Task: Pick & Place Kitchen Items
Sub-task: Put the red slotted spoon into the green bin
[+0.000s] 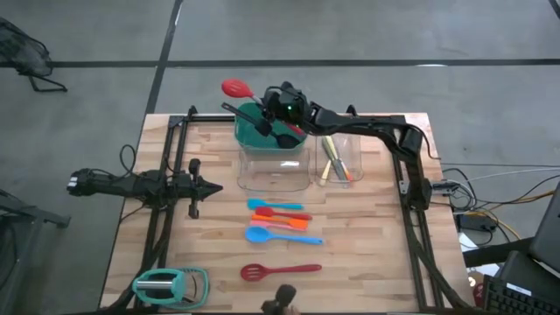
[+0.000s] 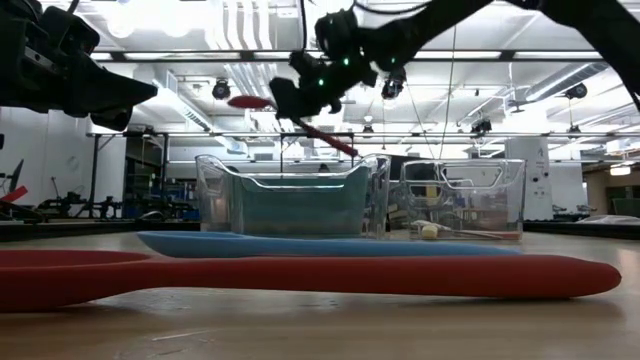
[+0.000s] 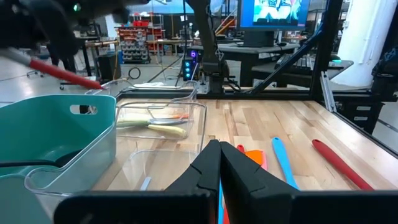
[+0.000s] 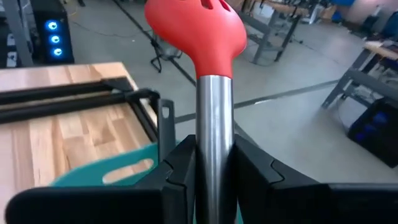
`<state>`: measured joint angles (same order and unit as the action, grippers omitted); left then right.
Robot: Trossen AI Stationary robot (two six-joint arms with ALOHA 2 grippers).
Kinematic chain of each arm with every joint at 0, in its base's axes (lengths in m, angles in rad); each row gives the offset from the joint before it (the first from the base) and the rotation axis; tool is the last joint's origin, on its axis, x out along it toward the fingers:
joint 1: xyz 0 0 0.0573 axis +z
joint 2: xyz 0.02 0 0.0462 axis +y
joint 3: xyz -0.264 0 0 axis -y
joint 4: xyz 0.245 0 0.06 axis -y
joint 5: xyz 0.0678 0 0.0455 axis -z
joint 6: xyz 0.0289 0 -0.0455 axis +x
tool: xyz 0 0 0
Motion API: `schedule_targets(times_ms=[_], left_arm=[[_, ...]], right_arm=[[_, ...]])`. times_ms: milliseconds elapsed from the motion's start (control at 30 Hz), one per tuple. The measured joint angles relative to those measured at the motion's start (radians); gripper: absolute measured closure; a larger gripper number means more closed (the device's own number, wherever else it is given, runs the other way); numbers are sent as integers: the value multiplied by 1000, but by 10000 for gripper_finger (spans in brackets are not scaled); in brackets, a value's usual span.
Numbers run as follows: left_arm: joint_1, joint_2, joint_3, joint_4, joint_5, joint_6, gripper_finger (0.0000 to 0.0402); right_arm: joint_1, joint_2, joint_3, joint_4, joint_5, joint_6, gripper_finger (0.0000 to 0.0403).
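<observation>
Right claw (image 1: 278,105) is up over the green bin (image 1: 254,136), clamped on the metal shaft of a red-headed utensil (image 1: 236,88). Right wrist view shows both fingers pinching the shaft just below the red slotted head (image 4: 196,28). The head sticks out past the bin's far rim, off the desk (image 1: 367,254) edge; the handle end slopes down toward the bin.

Left claw (image 1: 203,185) waits on the other side of the clear bin (image 1: 271,173) from the second clear bin (image 1: 339,156), well above the desk, fingers together, holding nothing.

Remaining items relative to the clear bin:
- blue spatula (image 1: 273,206), orange one (image 1: 293,217), red one (image 1: 289,224) and blue spoon (image 1: 278,235), clustered just in front of it
- red slotted turner (image 1: 280,272) farther out, near the front edge
- a few pale slim utensils (image 1: 334,166) already in the second clear bin
- mint-green gadget (image 1: 171,284) at the front corner, not a target

Handling, my read:
- The held piece is stiff and light, but the smooth metal shaft looks slippery. A grip this near the head leaves a long lever, so it may pivot in the fingers. Keep moves slow and release low over the bin.
- The desk items are thin, light plastic lying flat. Grab mid-handle across the narrow width. Neighbours nearly touch, so expect to nudge them.
</observation>
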<state>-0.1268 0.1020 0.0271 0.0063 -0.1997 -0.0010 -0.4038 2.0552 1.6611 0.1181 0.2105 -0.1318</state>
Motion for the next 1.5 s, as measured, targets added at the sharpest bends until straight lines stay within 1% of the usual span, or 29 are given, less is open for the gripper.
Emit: schedule_targets(times_ms=[100,233,300,500,600,767,833,1033,1133,1333,1500], left_arm=[[0,0,0,0,0,0,392],[0,0,0,0,0,0,392],[0,0,0,0,0,0,392],[0,0,0,0,0,0,392],[0,0,0,0,0,0,392],[0,0,0,0,0,0,392],[0,0,0,0,0,0,392],[0,0,0,0,0,0,392],[0,0,0,0,0,0,392],[0,0,0,0,0,0,392],[0,0,0,0,0,0,392]], right_arm=[[-18,31,1,42,-32,-3,332],[-33,58,1,92,-39,1,311],[-37,67,1,97,-37,1,307],[-37,98,1,92,-36,6,331],[-37,112,1,86,-39,2,332],[-39,133,1,67,-38,18,308],[-38,139,1,61,-39,34,305],[-40,166,1,49,-39,43,327],[-42,167,1,39,-39,43,331],[-44,166,1,29,-39,134,304],[-44,160,1,2,-37,160,292]])
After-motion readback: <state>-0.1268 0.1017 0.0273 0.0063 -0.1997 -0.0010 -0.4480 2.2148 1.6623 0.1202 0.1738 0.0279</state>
